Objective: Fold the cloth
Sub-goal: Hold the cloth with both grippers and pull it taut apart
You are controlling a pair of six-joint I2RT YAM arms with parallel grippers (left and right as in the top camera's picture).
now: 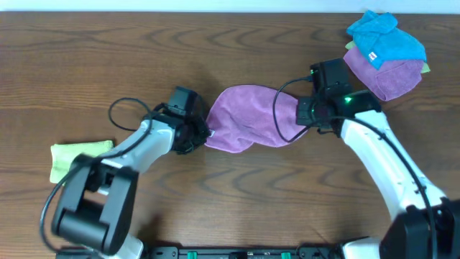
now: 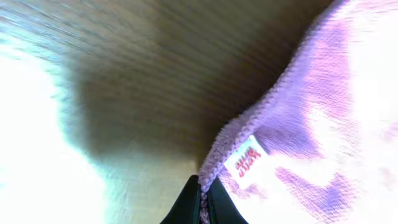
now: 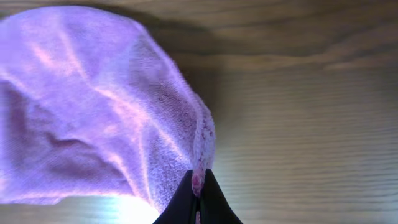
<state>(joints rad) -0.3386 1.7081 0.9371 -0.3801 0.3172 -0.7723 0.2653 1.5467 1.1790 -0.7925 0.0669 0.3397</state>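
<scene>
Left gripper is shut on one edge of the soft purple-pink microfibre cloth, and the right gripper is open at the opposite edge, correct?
Not quite. The right gripper is not open: it is shut on the edge of the soft purple-pink microfibre cloth, as the right wrist view shows. The left gripper is indeed shut on the opposite edge.

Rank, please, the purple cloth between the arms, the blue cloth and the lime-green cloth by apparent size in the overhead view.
1. purple cloth
2. blue cloth
3. lime-green cloth; the left arm hides part of it, so second versus third is unsure.
</scene>
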